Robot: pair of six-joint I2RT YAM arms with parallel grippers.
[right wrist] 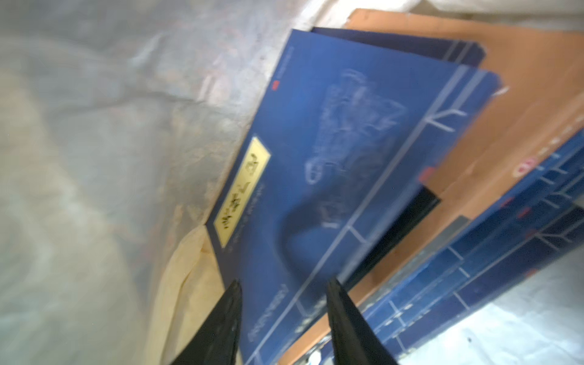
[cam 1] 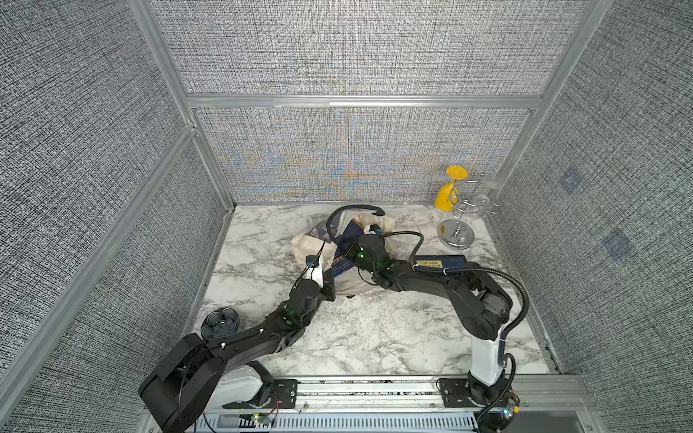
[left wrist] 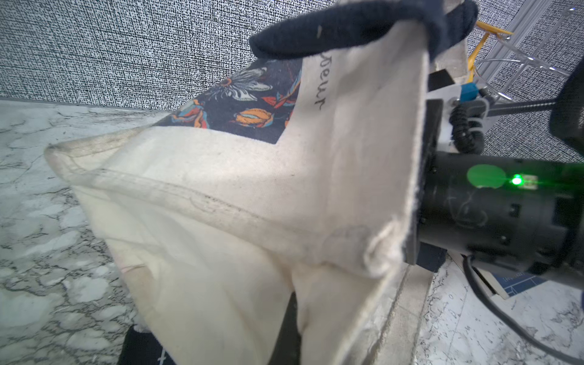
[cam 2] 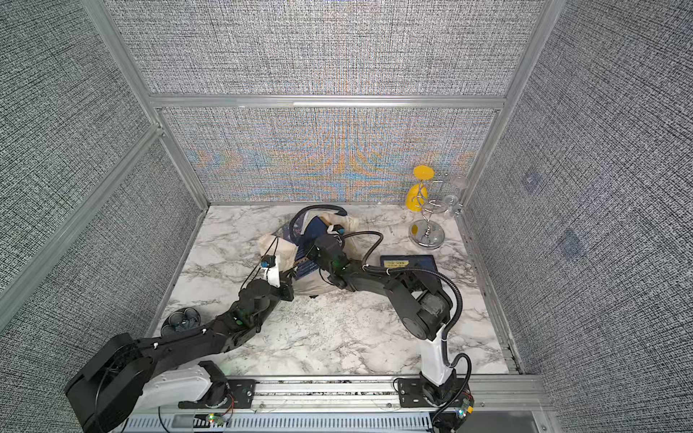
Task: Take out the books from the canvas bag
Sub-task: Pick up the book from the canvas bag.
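Marble table (cam 1: 375, 337), canvas bag (left wrist: 221, 189), yellow-labelled books (right wrist: 331, 177)

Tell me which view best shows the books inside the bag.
Right wrist: it looks into the canvas bag at the books, covers and yellow label visible. Both top views show navy corners; left wrist, a blue sliver.

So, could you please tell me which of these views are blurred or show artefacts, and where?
Right wrist view: the books are smeared and soft. Both top views: coloured moiré ripples on the back wall, frame rails bowed by the wide lens. Left wrist view: the canvas bag is crisp, a green light flares.
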